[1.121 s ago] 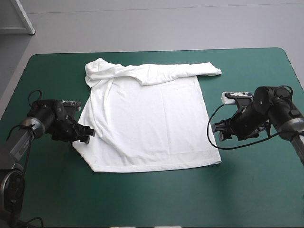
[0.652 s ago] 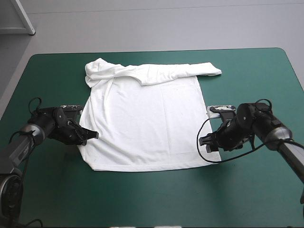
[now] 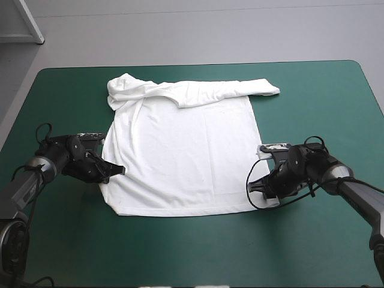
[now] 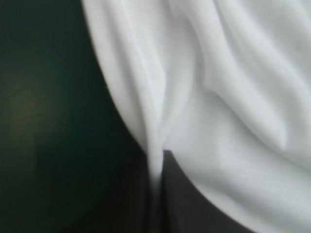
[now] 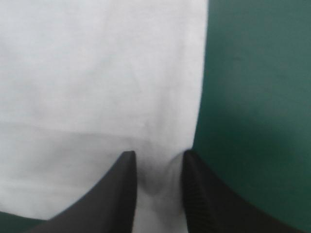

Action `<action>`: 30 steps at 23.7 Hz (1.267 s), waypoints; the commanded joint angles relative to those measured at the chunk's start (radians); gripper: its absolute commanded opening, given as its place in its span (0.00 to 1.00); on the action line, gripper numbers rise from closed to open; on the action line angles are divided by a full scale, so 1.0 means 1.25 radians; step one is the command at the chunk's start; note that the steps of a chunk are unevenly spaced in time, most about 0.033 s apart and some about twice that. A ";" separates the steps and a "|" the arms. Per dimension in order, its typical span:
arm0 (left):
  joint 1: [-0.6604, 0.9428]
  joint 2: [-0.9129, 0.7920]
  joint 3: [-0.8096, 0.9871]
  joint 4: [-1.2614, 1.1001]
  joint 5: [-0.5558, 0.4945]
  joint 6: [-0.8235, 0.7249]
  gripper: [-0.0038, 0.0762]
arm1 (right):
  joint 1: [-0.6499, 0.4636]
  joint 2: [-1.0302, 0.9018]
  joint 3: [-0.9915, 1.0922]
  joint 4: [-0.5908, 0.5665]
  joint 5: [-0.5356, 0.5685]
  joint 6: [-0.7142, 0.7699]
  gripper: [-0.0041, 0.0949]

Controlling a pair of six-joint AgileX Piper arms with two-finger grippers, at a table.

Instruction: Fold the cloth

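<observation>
The white T-shirt lies spread flat on the teal-green cover, its sleeves folded across the far edge and its hem toward the front. My left gripper sits low at the shirt's left side edge near the hem. In the left wrist view this left gripper is shut, with a fold of the T-shirt pinched between the black fingers. My right gripper is at the shirt's right side edge near the hem corner. There the right gripper stands apart, and puckered T-shirt cloth lies between its fingers.
Bare teal-green cover surrounds the shirt on every side, widest along the front edge and at the right end. One sleeve sticks out past the shirt's far right corner.
The left gripper's fingers have closed onto the shirt's left edge. The right arm slid left to the shirt's right edge, and its fingers have narrowed around the cloth.
</observation>
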 commanded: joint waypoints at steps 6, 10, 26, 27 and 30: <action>0.000 -0.175 -0.155 -0.010 0.073 0.008 0.04 | 0.024 -0.091 -0.141 -0.048 -0.019 0.005 0.02; 0.000 -0.232 -0.377 -0.010 0.176 0.008 0.04 | 0.024 -0.142 -0.375 -0.192 0.077 0.057 0.02; 0.000 -0.200 -1.156 0.194 0.393 0.003 0.04 | 0.024 -0.147 -1.193 -0.456 0.346 0.044 0.02; 0.000 -0.205 -1.168 0.195 0.393 0.003 0.04 | 0.024 -0.147 -1.225 -0.454 0.347 0.038 0.02; 0.000 -0.229 -1.203 0.195 0.382 0.005 0.04 | 0.024 -0.162 -1.330 -0.427 0.345 0.022 0.02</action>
